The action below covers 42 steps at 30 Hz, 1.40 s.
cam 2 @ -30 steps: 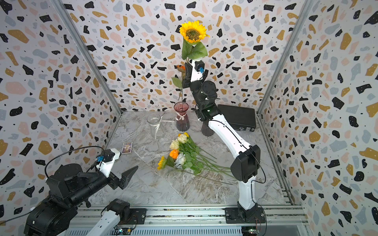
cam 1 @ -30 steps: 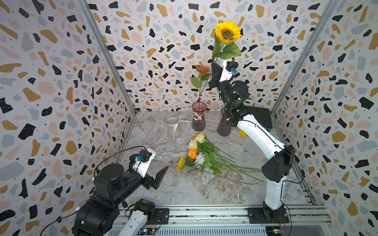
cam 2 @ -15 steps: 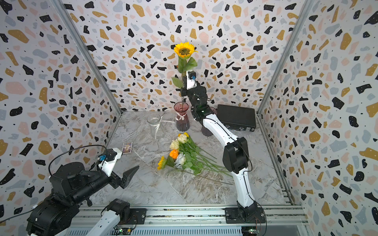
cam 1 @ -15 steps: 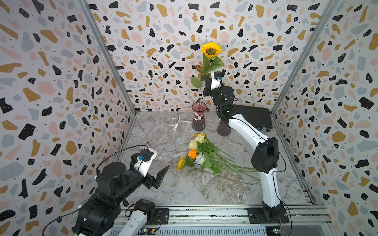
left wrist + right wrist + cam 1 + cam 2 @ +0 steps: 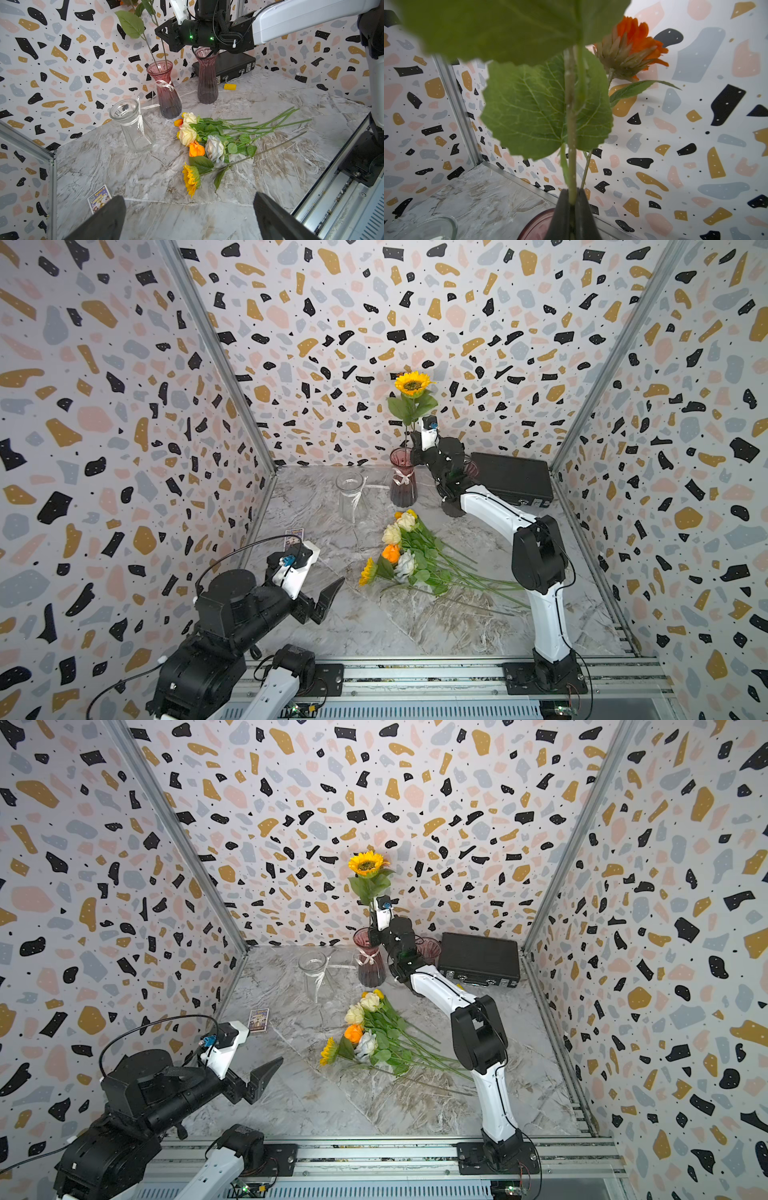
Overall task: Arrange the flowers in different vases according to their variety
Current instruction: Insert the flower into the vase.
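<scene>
Yellow long-stemmed artificial sunflower (image 5: pixel 412 384) stands near-vertical at rear of grey marble table (image 5: pixel 374 626). Stem is clamped in R gripper (image 5: pixel 572 194), fingers (image 5: pixel 560 207) clenched on it just below the leaves. Stem long axis runs straight down from fingers into ribbed pink glass vase w/ white ribbon bow (image 5: pixel 402 489), sited directly beneath gripper. In left wrist view, lower stem appears to enter the mouth beside the stem of orange sunflower-type bloom (image 5: pixel 633 45) in same vase. Next move likely: lower slightly, then release. R arm is the far one. L gripper (image 5: pixel 189 197) hovers well apart at table front, jaws spread wide, empty. Qty, vases: 3, i.e. 1 clear glass vase w/ white string (image 5: pixel 351 497), 2 ribbed pink incl. plain pink vase (image 5: pixel 207 83) under R arm. Qty, blooms lying mid-table: roses (image 5: pixel 188 135) 4 (2 cream, 1 orange, 1 white); lying sunflower (image 5: pixel 191 179) 1; small tulips (image 5: pixel 178 122) min. 2, partly hidden, exact qty unclear.
</scene>
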{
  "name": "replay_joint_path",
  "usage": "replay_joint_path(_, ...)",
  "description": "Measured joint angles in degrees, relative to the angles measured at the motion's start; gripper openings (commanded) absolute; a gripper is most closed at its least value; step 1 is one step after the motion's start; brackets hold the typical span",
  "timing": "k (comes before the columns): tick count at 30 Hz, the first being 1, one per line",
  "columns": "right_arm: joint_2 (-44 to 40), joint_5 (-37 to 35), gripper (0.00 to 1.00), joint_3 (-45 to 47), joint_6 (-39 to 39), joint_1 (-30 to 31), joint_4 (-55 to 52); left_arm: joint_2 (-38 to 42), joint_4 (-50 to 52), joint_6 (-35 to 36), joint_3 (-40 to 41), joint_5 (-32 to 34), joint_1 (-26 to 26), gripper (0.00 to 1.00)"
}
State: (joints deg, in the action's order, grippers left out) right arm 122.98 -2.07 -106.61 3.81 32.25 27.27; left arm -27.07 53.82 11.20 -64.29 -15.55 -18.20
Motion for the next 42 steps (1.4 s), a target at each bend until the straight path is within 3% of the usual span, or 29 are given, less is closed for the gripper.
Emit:
replay_joint_path(6,0.00,0.98,0.31,0.00,-0.24,0.00,-0.44,0.00,0.00,-0.02,0.22,-0.04,0.00,0.99)
replay_joint_path(13,0.00,1.51,0.43,0.22,-0.22,0.00,-1.36,-0.02,-0.02,-0.02,0.28,-0.07,0.00,0.99)
replay_joint_path(23,-1.92,2.43,0.49,3.26,-0.37,0.00,-3.15,-0.02,-0.02,-0.02,0.28,-0.20,0.00,1.00)
replay_joint_path(32,-17.84,7.93,0.55,14.29,-2.73,0.79,-10.64,-0.02,-0.02,-0.04,0.28,-0.44,0.00,1.00)
replay_joint_path(37,-30.67,10.03,0.55,21.03,-7.76,5.55,-21.73,-0.17,-0.09,-0.52,0.28,-0.42,0.00,0.99)
replay_joint_path(42,-36.20,12.17,0.51,21.88,-11.41,11.08,-40.89,-0.35,-0.17,-1.46,0.28,-0.44,0.00,1.00)
